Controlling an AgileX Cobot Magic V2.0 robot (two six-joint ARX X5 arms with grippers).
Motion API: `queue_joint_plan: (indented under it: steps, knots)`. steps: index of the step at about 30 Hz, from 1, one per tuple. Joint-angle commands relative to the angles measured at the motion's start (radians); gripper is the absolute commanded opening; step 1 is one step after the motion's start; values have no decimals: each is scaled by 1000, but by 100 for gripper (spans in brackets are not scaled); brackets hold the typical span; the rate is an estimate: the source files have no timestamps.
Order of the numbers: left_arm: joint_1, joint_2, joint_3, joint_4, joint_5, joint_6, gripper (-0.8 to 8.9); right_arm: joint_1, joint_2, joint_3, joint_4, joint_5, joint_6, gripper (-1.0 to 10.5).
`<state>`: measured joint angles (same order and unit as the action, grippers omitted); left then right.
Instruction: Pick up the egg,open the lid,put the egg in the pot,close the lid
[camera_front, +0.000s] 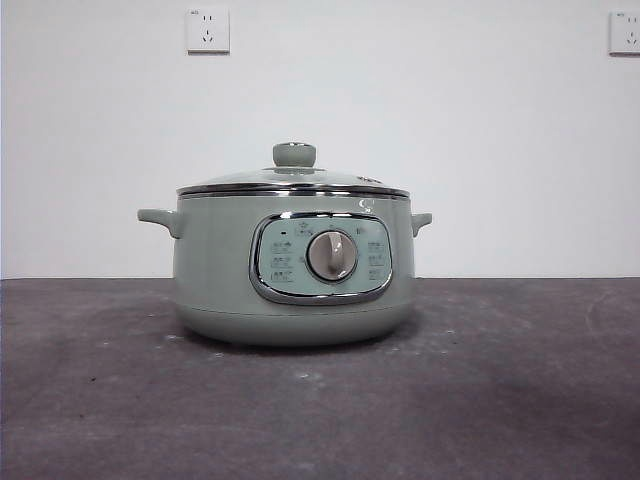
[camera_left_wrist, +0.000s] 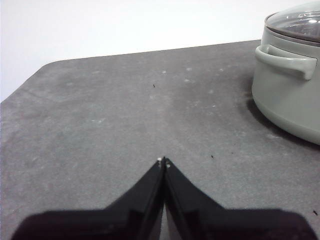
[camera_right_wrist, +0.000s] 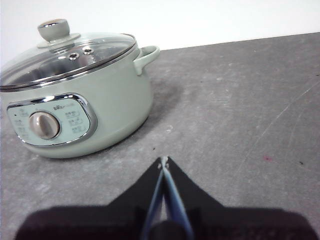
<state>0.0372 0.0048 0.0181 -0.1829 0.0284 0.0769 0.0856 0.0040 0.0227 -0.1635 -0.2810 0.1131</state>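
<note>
Pot (camera_front: 293, 275) sits dead centre of the dark grey table (camera_front: 100, 400) in the front view, control panel (camera_front: 321, 257) and silver dial (camera_front: 332, 255) facing the camera, dial just right of the pot's middle. Side handles (camera_front: 160, 219) stick out at 9 and 3 o'clock. Lid (camera_front: 293, 180) is seated on the pot rim, level, pale green knob (camera_front: 294, 154) at 12 o'clock on top.

Egg: not visible in any view, can't say where it is.

Left gripper (camera_left_wrist: 164, 161): jaws pressed together tip to tip, nothing between them, hovering over bare table. Pot is well apart from it, toward 2 o'clock from the tips, one handle and the lid edge showing.

Right gripper (camera_right_wrist: 164, 160): jaws also closed, tips meeting, nothing held. Pot lies toward 10 o'clock from the tips, near but not touching. This view looks down through the glass lid: two small holes near the knob, steel inner wall visible, contents can't be made out.

Neither arm shows in the front view.

Wall behind is white, with two sockets (camera_front: 208, 30) high up at roughly 11 and 2 o'clock from the pot. Table surface is scuffed, with pale flecks.
</note>
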Motion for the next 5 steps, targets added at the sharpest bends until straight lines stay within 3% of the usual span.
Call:
queue_joint_plan:
  steps: [1,5]
  knots:
    - [3,-3,-14,0,-1,-10,-3,0,-3,-17,2,-1,10,1]
    - [3,-3,-14,0,-1,-10,-3,0,-3,-17,2,-1,9,1]
